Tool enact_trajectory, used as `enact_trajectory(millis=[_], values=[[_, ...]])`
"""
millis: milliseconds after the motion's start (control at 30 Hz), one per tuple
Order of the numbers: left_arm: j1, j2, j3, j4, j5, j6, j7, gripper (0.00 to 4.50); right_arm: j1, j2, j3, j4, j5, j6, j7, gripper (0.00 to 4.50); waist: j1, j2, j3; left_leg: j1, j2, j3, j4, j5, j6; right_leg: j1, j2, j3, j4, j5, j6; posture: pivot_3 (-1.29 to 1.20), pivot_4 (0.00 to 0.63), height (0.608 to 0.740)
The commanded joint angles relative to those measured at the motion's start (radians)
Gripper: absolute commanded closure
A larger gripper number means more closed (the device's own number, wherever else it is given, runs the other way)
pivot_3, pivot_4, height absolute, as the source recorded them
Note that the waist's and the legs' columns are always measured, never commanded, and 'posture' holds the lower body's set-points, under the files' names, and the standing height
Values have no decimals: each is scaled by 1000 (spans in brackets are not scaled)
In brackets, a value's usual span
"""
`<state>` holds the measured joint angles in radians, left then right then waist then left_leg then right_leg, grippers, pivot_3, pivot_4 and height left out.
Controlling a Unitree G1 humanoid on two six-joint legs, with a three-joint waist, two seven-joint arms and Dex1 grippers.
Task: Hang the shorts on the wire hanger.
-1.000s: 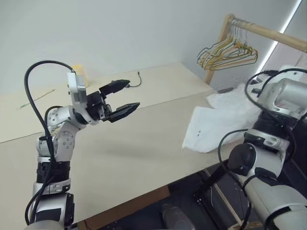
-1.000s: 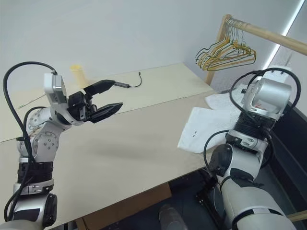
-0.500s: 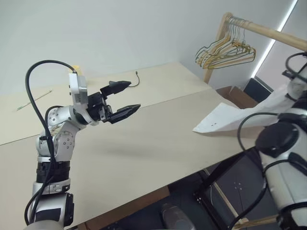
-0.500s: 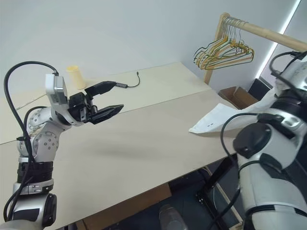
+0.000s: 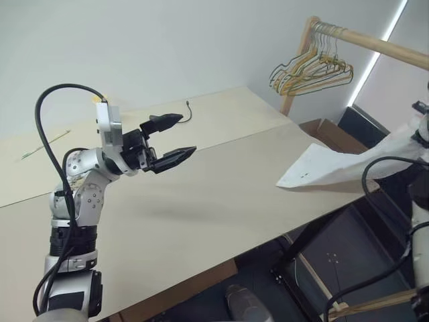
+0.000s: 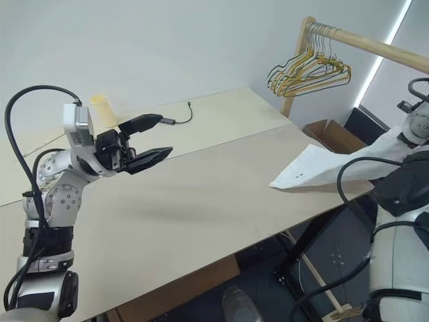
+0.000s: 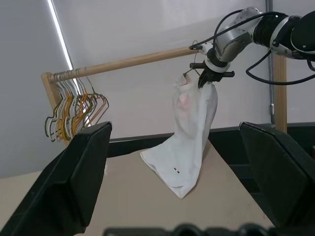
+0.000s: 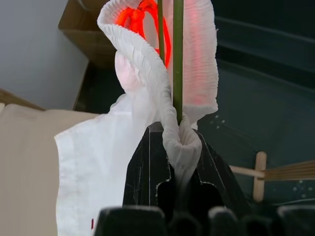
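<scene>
— Shifted since a second ago?
— Yes: swung the shorts (image 5: pixel 335 164) out rightward and up, off most of the counter (image 5: pixel 201 201), with the lower end now at the counter's right edge. Kept the left gripper (image 5: pixel 179 137) in place above the counter, jaws wide apart, empty.
— Seen from the left wrist?
— Shows the right gripper (image 7: pixel 209 78) clamped on the gathered waistband, just below the wooden rail (image 7: pixel 123 61). Shorts hanging down from it, pink spot near the top, small dark marks near the bottom. Bunch of coloured hangers (image 7: pixel 74 115) at the rail's other end, well apart.
— And from the right wrist?
— Closed on a fold of waistband together with two thin wire strands (image 8: pixel 177 59) running up through it. Cannot tell what those belong to.
</scene>
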<state>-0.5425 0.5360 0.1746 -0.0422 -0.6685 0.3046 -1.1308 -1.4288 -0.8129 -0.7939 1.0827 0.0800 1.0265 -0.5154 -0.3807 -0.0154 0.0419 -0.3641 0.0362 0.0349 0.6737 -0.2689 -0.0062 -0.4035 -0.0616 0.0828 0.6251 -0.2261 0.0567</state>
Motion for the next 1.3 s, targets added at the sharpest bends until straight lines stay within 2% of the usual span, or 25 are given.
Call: enact_trajectory(millis=[33, 333, 400, 433, 767, 800, 867, 1100, 1300], values=[[-3, 14, 5, -31, -2, -8, 1, 0, -29, -22, 13, 21, 48, -42, -14, 4480, -1, 0, 0, 0, 0, 1, 0, 0, 0, 0, 0, 1, 0, 0, 0, -283, 0, 740], [-2, 12, 8, -35, -13, -11, -2, 0, -11, -7, 65, 25, 88, -17, -33, 4480, -2, -2, 1, 0, 0, 2, 0, 0, 0, 0, 0, 3, -1, 0, 1, -278, 0, 740], [3, 13, 9, -39, -21, -10, -12, 0, -1, 2, 81, 12, 85, -22, -38, 3776, -3, -2, 1, 0, 0, 2, 0, 0, 1, 0, 0, 3, -1, 0, 2, -277, 0, 740], [5, 13, 9, -41, -23, -9, -15, 0, 2, 4, 88, 8, 86, -26, -38, 3608, -4, -2, 1, 1, 0, 2, 0, 0, 1, 0, 0, 3, 0, 0, 2, -276, 0, 740], [21, -1, 30, -52, -64, -16, -17, 0, 34, 40, 164, -57, 82, 6, -52, 192, -6, -2, 1, 1, 0, 2, 0, 0, 1, 0, 0, 5, 0, 0, 2, -268, 0, 740], [22, -2, 30, -53, -65, -16, -15, 0, 38, 45, 173, -71, 77, 10, -59, 45, -6, -2, 1, 1, 0, 2, 0, 0, 1, 0, 0, 5, 0, 0, 2, -266, 0, 740], [25, -5, 31, -57, -68, -17, -12, 0, 57, 61, 222, -133, 44, 8, -83, 45, -6, -2, 1, 1, 0, 2, 0, 0, 1, 0, 1, 5, 0, 0, 2, -266, 0, 740], [31, -6, 25, -54, -45, -27, -2, 0, 177, 106, 509, -533, -150, -56, -67, 45, -1, -1, 2, 2, -1, 0, 0, -1, 1, -1, 1, 8, 1, 1, 4, -263, 0, 740], [22, -12, 32, -52, -63, -28, -6, 0, 281, 112, 745, -753, -263, -201, 116, 45, -5, -3, 1, 7, 0, 0, 0, -1, 1, 2, 1, 9, 1, 1, 4, -256, 0, 740]])
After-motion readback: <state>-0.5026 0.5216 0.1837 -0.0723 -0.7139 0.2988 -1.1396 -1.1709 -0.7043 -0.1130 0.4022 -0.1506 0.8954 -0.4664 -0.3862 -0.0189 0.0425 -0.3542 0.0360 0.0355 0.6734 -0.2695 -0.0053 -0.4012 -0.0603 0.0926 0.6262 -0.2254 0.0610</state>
